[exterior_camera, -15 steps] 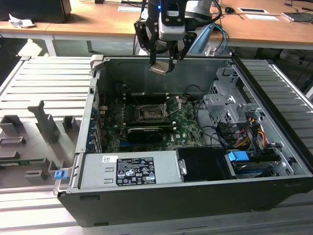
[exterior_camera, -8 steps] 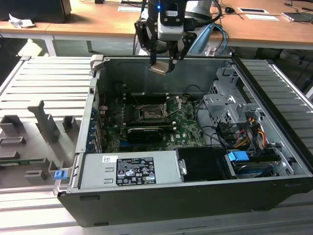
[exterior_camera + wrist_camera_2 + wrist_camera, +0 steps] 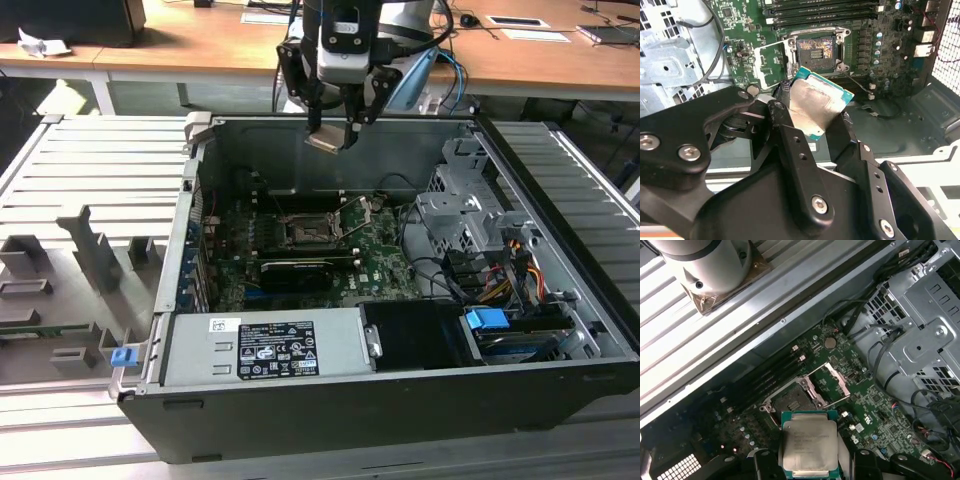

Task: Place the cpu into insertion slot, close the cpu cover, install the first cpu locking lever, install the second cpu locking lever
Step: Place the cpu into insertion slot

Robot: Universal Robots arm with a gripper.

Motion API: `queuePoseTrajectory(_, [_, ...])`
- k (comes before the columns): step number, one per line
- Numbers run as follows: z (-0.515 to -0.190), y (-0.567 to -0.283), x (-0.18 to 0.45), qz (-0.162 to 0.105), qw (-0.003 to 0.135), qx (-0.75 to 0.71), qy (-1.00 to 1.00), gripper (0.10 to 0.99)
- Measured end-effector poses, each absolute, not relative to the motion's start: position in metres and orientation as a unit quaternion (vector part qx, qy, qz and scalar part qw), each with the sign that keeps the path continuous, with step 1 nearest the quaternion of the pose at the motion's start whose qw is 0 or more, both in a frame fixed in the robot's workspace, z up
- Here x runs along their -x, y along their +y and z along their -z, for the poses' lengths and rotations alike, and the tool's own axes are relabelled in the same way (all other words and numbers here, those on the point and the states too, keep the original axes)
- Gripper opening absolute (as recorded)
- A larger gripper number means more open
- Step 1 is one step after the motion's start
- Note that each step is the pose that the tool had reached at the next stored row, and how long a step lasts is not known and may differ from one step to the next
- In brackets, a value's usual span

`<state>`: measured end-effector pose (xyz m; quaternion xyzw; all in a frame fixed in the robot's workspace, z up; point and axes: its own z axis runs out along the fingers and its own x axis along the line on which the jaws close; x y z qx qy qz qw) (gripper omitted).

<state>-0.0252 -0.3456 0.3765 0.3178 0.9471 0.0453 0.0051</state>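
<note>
Black fingers (image 3: 790, 135) up close: the gripper (image 3: 812, 109) is clamped on the cpu (image 3: 819, 100), which hangs tilted above the insertion slot (image 3: 815, 48). The exterior view shows it high over the case (image 3: 300, 420). The slot is bare, and the cpu cover (image 3: 771, 62) looks flipped open beside it.

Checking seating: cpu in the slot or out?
Out. The gripper holds the cpu above the motherboard; the insertion slot is empty.

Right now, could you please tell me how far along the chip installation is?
Done: the chip is picked up, clamped in the gripper above the open case. The socket sits empty with its cover swung open. Seating the chip, closing the cover and both locking steps remain.
</note>
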Motion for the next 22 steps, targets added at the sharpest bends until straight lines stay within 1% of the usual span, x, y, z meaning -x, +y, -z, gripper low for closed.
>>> queuePoseTrajectory(22, [-0.3754, -0.3456, 0.0252, -0.045, 0.008, -0.381, 0.923, 0.529])
